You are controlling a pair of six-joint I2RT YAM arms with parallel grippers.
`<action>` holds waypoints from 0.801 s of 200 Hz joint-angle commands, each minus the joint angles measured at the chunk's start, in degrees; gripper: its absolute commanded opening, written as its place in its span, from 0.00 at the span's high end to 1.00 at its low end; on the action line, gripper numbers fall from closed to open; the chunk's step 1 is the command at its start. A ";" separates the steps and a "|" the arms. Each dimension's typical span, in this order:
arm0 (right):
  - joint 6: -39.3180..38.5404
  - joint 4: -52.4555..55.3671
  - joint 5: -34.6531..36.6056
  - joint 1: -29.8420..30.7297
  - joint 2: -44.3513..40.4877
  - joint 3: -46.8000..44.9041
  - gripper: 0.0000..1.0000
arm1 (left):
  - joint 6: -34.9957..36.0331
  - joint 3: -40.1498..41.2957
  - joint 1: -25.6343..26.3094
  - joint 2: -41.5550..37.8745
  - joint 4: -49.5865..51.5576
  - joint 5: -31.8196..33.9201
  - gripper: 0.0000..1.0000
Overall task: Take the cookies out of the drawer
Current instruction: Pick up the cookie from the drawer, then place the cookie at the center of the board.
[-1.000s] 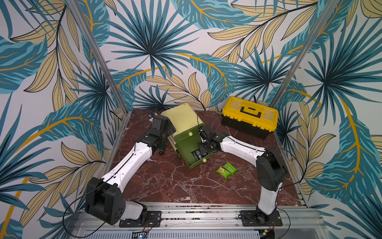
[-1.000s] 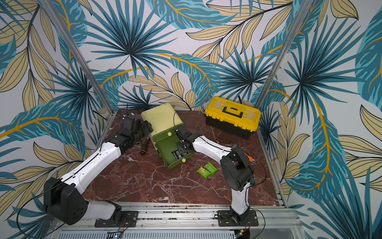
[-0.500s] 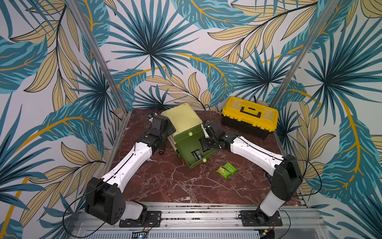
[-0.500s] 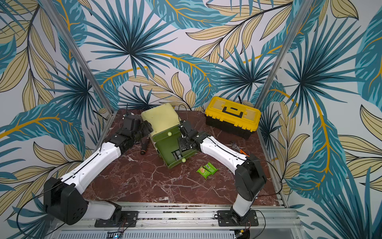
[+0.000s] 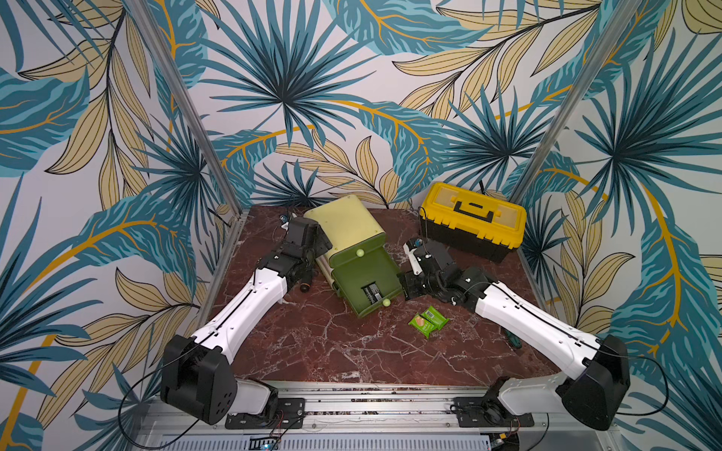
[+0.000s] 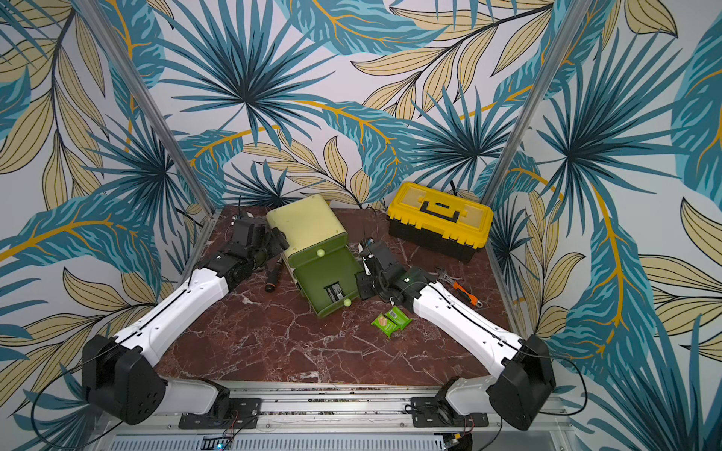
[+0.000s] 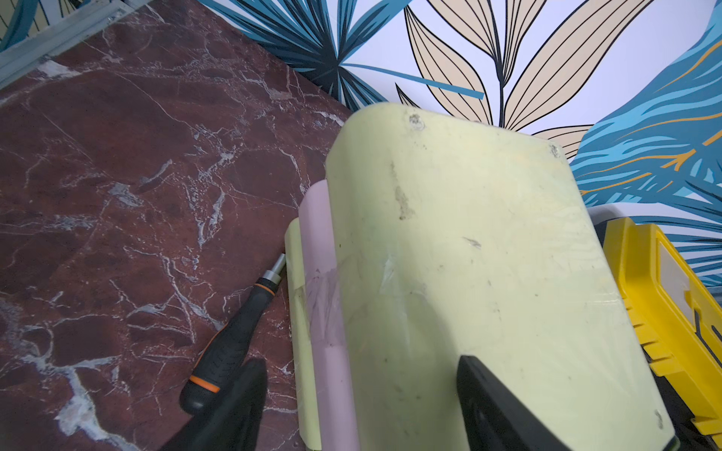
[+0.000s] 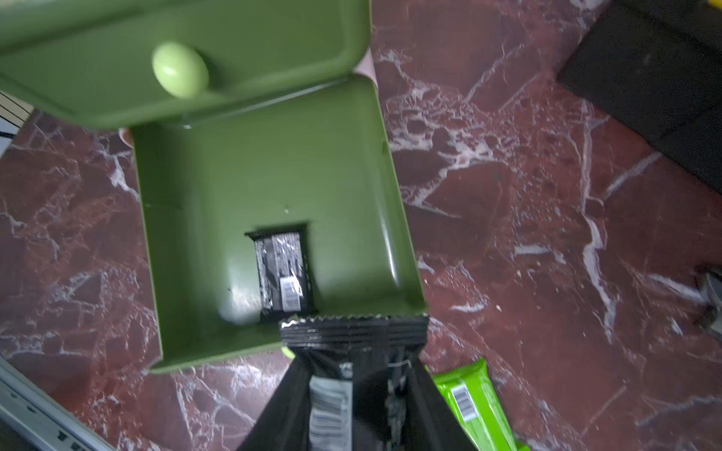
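Observation:
The green drawer [image 5: 353, 273] [image 8: 273, 175] stands pulled out of the pale cabinet [image 5: 344, 226]. One black cookie packet [image 8: 283, 273] [image 5: 371, 293] lies on the drawer's floor. My right gripper [image 8: 355, 390] [image 5: 408, 285] is shut on another black cookie packet [image 8: 351, 336], held just past the drawer's right rim, over the table. Two green cookie packets [image 5: 428, 321] [image 6: 390, 321] [image 8: 472, 402] lie on the table beside it. My left gripper [image 7: 359, 363] [image 5: 312, 250] is open, its jaws straddling the cabinet's [image 7: 469, 254] left top edge.
A black screwdriver [image 5: 306, 283] [image 7: 234, 343] lies on the table against the cabinet's left side, under my left gripper. A yellow toolbox [image 5: 472, 222] stands at the back right. An orange-handled wrench [image 6: 465, 293] lies beyond my right arm. The upper drawer [image 8: 179, 70] is closed.
My right gripper has drawn back to the right, out of the drawer, with the black packet in it, and its arm has dropped lower. The left arm has not moved.

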State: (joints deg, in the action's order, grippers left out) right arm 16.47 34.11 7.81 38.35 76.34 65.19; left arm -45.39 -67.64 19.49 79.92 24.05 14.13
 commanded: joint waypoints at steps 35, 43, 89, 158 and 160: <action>0.28 3.95 -3.09 2.13 -7.75 -11.29 0.62 | 1.02 1.28 -0.76 -1.28 3.19 0.55 0.19; 0.47 3.12 -3.43 2.82 -7.80 -12.88 0.62 | 0.99 1.32 -0.76 -1.30 3.19 0.55 0.19; 0.42 -4.57 -3.86 5.80 -4.19 -21.03 0.62 | 0.91 1.39 -0.75 -1.26 3.43 0.98 0.19; -2.45 -13.78 -3.03 6.30 2.31 -25.54 0.63 | 0.81 1.25 -0.76 -0.88 3.21 0.90 0.19; -2.42 -13.98 -2.99 6.30 2.50 -25.61 0.63 | 0.80 1.25 -0.76 -0.77 3.26 0.92 0.19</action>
State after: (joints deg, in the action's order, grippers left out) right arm 15.49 24.75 4.43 44.36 76.88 41.23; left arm -45.39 -67.64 19.38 79.70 24.60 14.15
